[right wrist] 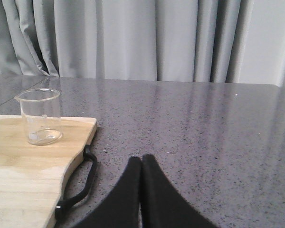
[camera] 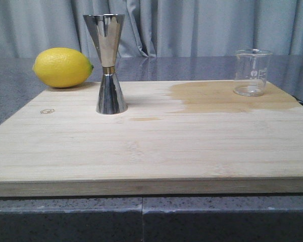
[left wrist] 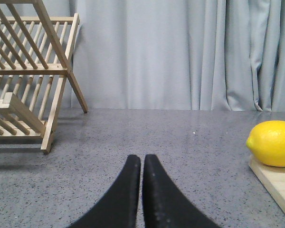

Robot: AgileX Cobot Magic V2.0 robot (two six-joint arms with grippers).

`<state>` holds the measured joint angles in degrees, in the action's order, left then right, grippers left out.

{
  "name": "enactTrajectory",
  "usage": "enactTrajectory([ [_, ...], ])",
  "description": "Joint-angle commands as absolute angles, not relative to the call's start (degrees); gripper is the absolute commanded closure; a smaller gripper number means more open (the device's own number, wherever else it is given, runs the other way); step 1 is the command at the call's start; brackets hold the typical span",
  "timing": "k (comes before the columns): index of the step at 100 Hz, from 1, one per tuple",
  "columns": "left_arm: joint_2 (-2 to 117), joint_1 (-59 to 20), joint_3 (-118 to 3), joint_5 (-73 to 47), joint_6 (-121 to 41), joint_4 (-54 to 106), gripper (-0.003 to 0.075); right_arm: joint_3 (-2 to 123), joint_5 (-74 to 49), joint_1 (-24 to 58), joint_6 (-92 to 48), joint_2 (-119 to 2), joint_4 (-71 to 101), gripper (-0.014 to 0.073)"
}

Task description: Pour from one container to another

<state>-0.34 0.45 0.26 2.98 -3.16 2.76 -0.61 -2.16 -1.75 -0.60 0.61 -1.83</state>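
A small clear glass beaker [camera: 252, 72] stands upright at the far right of the wooden board [camera: 151, 146]; the right wrist view has the beaker [right wrist: 39, 116] near the board's corner. The steel hourglass jigger [camera: 109, 62] with a gold waist band stands upright at the board's far left-centre. Neither gripper appears in the front view. My left gripper [left wrist: 141, 160] hovers shut and empty over the grey counter, left of the board. Off the board's right side, my right gripper [right wrist: 141, 161] is shut on nothing above the counter.
A yellow lemon [camera: 62, 67] rests on the board's far left corner, beside the jigger. A darker wet patch [camera: 227, 97] spreads under and beside the beaker. A wooden dish rack [left wrist: 28, 76] stands on the counter far left. A black strap handle [right wrist: 80, 183] hangs off the board's right edge.
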Motion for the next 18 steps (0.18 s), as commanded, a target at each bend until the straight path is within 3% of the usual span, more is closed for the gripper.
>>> enactTrajectory([
  [1,-1.62,0.06,1.86,7.07,-3.22,3.25,0.0739,-1.22,2.12,-2.09,-0.69,1.56,-2.34,0.0666],
  [18,-1.62,0.06,1.86,7.07,-3.22,3.25,0.0739,-1.22,2.12,-2.09,-0.69,1.56,-2.34,0.0666],
])
